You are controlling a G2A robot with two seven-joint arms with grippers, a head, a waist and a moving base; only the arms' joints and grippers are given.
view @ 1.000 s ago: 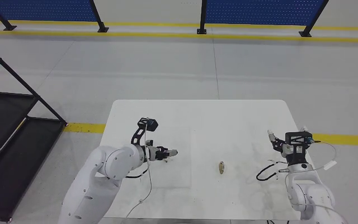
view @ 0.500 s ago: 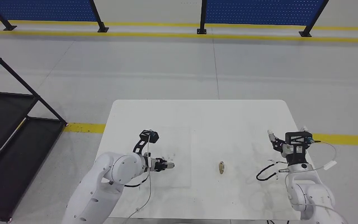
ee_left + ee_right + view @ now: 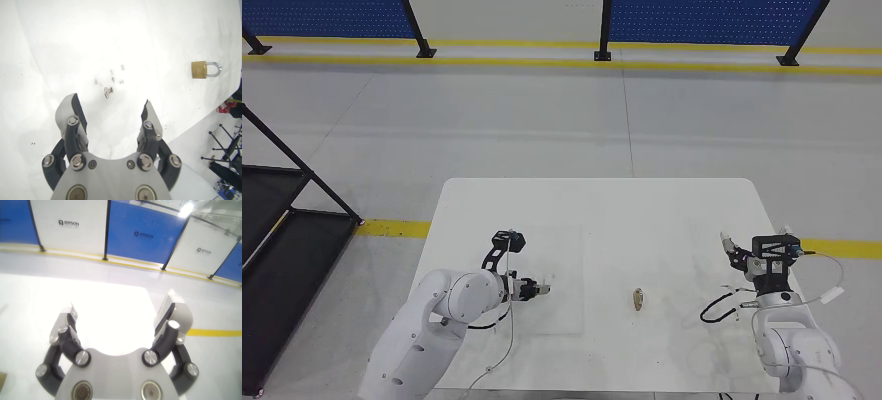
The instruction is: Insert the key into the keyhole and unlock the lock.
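A small silver key (image 3: 107, 92) stands upright on the white table (image 3: 662, 220), just ahead of my left gripper (image 3: 111, 103), which is open and empty. In the top view that gripper (image 3: 539, 290) sits left of the table's middle. The brass padlock (image 3: 198, 69) with its steel shackle lies farther off toward the right; from above the padlock (image 3: 638, 298) is a small tan shape near the table's centre. My right gripper (image 3: 122, 309) is open and empty over the table's right edge, and in the top view it (image 3: 752, 250) faces the far side.
Dark scuff marks (image 3: 113, 76) dot the tabletop around the key. A black cable (image 3: 720, 305) loops on the table by the right arm. Blue and white barrier panels (image 3: 132, 236) stand beyond the table. A black rack (image 3: 282, 240) stands left of it.
My left arm has lowered its gripper toward the table. The right arm and the padlock have stayed put.
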